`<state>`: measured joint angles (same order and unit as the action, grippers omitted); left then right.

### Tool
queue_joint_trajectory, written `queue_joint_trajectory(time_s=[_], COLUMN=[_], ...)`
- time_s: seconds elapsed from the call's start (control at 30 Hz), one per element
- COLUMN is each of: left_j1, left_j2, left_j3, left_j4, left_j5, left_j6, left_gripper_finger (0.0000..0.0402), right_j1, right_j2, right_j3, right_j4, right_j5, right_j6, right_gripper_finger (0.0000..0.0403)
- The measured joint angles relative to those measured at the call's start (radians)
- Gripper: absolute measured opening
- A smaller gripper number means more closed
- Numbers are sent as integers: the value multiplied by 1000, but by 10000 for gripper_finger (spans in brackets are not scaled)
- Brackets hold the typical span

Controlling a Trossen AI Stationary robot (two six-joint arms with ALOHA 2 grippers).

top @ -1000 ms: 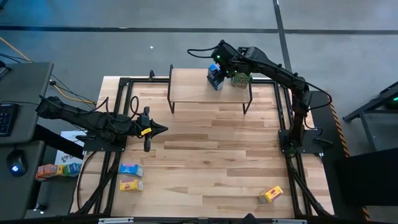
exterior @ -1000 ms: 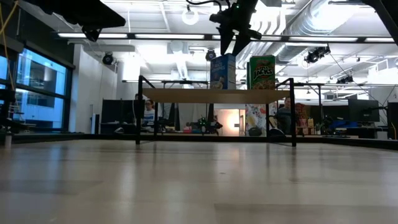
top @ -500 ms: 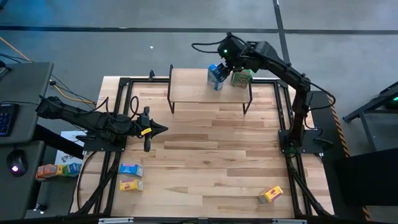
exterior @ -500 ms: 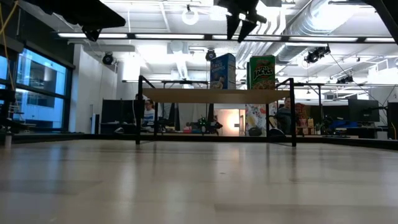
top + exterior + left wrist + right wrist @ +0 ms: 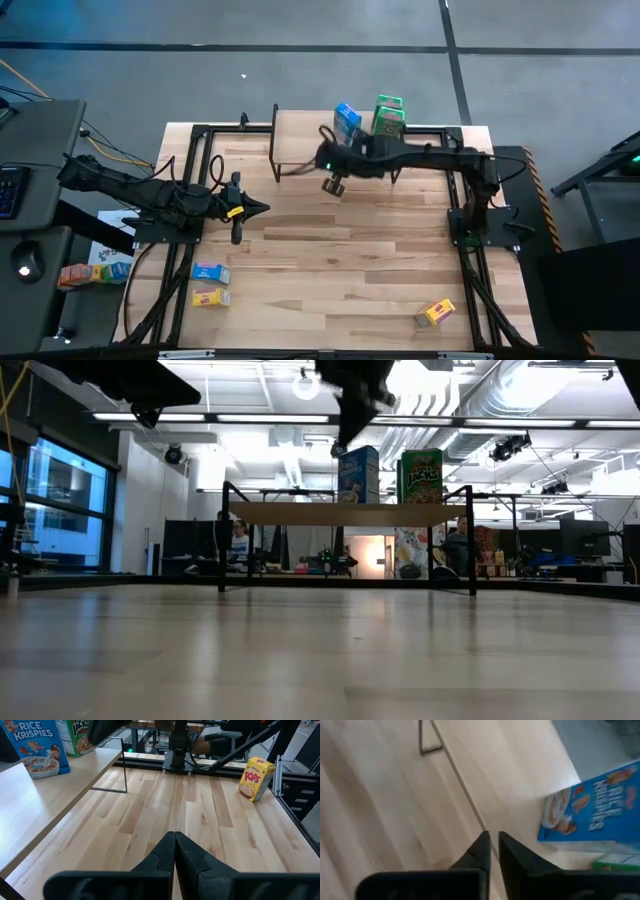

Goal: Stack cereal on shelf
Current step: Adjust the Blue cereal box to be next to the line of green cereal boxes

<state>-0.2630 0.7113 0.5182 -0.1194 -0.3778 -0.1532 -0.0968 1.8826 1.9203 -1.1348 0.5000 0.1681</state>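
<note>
Pale plank tabletop [image 5: 330,260], glossy rectangular cereal boxes [image 5: 347,121]

1. The high view looks straight down on the whole table [image 5: 340,250], every edge in frame.
2. The low view sits at tabletop level, facing across the planks to the shelf [image 5: 345,513] near the far edge.
3. The left wrist view looks low along the table toward the right edge, sharing the shelf's blue cereal box [image 5: 34,747].
4. The right wrist view looks steeply down, close over the shelf's front edge, sharing that box.
</note>
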Motion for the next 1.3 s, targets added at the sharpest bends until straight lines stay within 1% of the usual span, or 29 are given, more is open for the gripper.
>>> queue_joint_trajectory(time_s=[0.13,0.2,0.27,0.37,0.43,0.5,0.53,0.63,0.7,0.87,1.0,1.3], left_j1=[0,0,0,0,0,0,0,0,0,1,1,1], left_j2=[0,0,0,0,0,0,0,0,0,0,2,14], left_j3=[0,0,0,0,0,0,0,0,0,0,0,0], left_j4=[0,0,1,4,4,5,5,5,6,5,5,5], left_j5=[0,1,1,1,1,0,0,-8,-21,-28,-28,-31], left_j6=[0,1,8,15,15,15,15,17,17,28,33,34], left_gripper_finger=[0,0,0,0,0,0,0,0,0,0,0,0], right_j1=[-2,-11,-22,-44,-67,-92,-104,-130,-143,-162,-160,-161], right_j2=[-61,-131,-213,-325,-367,-376,-375,-354,-340,-314,-313,-313], right_j3=[-190,-305,-429,-623,-743,-829,-859,-906,-922,-920,-920,-920], right_j4=[90,203,385,740,960,1097,1138,1206,1209,1243,1242,1238], right_j5=[97,112,110,98,72,41,29,34,72,127,181,267], right_j6=[53,78,85,86,85,105,119,154,168,168,165,146], right_gripper_finger=[18,7,3,3,1,1,1,0,0,0,0,0])
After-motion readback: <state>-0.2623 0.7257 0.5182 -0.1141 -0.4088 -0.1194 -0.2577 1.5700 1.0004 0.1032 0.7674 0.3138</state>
